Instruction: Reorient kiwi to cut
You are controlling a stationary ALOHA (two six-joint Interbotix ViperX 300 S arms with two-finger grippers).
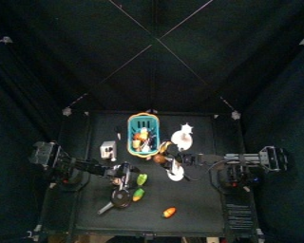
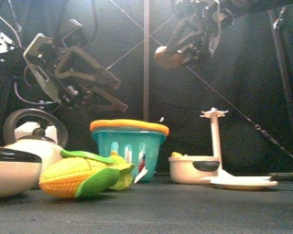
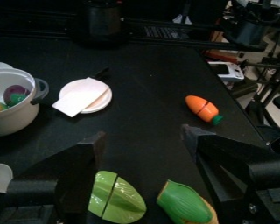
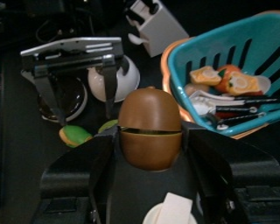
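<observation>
so, front edge: an ear of corn [image 2: 76, 175] lies nearest, with a white-rimmed pot [image 2: 8, 169] just beside it on the left arm's side.
behind the corn: a white kettle [image 2: 33, 137] with a dark handle stands a little further back, near the pot.
middle of the table: a teal basket [image 2: 127, 146] with an orange rim stands upright; the right wrist view shows orange pieces and dark utensils inside it.
right arm's side: a small cup [image 2: 192, 167] sits beside a flat white plate [image 2: 244, 182], and a thin white stand [image 2: 214, 137] rises behind that plate.
under the left arm: two green pieces [image 3: 116, 194] lie close together, an orange carrot-like piece [image 3: 201, 106] lies well apart from them, and a white dish [image 3: 84, 94] has a pale strip resting across it.
left claw [image 3: 143, 149]: spread wide with nothing between its jaws, low over the table above the green pieces.
right claw [image 4: 149, 147]: jaws set wide, one pressed to each flank of the kiwi [image 4: 149, 122], high in the air above the basket and cup.
kiwi position: off the table, between the right jaws, with nothing else touching it.
kiwi look: smooth, brown, egg-shaped, long axis running along the jaws, rounded end pointing away from the wrist.
kiwi seam: a thin dark line crosses it sideways at about its middle.
in the way: the basket and kettle lie below and beyond the kiwi, well clear of it.
</observation>
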